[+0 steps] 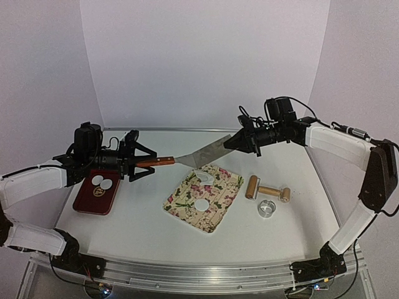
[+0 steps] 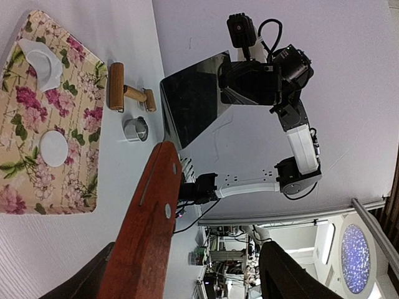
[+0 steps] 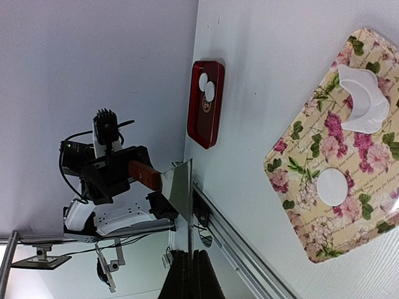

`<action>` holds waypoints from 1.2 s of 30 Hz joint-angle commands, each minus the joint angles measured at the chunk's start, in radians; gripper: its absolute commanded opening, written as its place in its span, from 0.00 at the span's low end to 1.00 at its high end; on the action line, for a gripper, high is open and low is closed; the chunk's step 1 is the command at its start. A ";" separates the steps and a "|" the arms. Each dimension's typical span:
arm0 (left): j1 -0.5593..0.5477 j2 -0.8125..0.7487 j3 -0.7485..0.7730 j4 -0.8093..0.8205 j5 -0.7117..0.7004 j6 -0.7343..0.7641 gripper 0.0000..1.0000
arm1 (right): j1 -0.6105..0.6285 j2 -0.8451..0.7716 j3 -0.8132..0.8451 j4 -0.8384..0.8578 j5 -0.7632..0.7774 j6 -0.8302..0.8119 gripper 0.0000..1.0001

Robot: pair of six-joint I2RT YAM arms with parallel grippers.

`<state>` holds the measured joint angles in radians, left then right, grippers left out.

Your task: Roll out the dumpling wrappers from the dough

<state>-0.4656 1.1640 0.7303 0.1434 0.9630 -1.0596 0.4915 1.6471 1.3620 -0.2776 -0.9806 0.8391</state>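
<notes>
A metal spatula hangs level above the table between both arms. My right gripper point(image 1: 232, 143) point(image 3: 199, 252) is shut on the edge of its blade point(image 1: 206, 153) point(image 3: 181, 187) point(image 2: 193, 99). Its red wooden handle point(image 1: 157, 162) point(image 2: 146, 237) runs between the jaws of my left gripper point(image 1: 148, 163) point(image 2: 187, 268), which stand wide apart; the handle lies against one finger only. One dumpling wrapper point(image 1: 201, 204) point(image 2: 53, 148) point(image 3: 332, 187) lies on the floral board point(image 1: 215, 215) point(image 2: 19, 180) point(image 3: 299, 162) beside a white dough scrap point(image 1: 206, 176) point(image 2: 40, 62) point(image 3: 365, 103). Two more wrappers point(image 1: 101, 182) point(image 3: 206, 87) lie in the red tray point(image 1: 87, 200) point(image 3: 206, 128).
A wooden rolling pin point(image 1: 268, 189) point(image 2: 128, 92) lies right of the board. The metal ring cutter point(image 1: 267, 208) point(image 2: 135, 129) stands just in front of it. White walls close off the back and both sides.
</notes>
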 commanded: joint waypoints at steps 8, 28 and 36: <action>0.002 0.025 0.047 -0.026 -0.017 -0.032 0.62 | 0.005 -0.061 -0.031 0.063 -0.010 -0.015 0.00; 0.002 0.077 0.083 -0.042 -0.041 -0.079 0.47 | 0.033 -0.050 -0.036 0.063 0.019 -0.005 0.00; 0.002 0.072 0.072 -0.025 -0.029 -0.094 0.52 | 0.040 -0.051 -0.041 0.064 0.071 0.013 0.00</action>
<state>-0.4656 1.2411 0.7658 0.0941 0.9134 -1.1348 0.5225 1.6417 1.3273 -0.2695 -0.9395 0.8389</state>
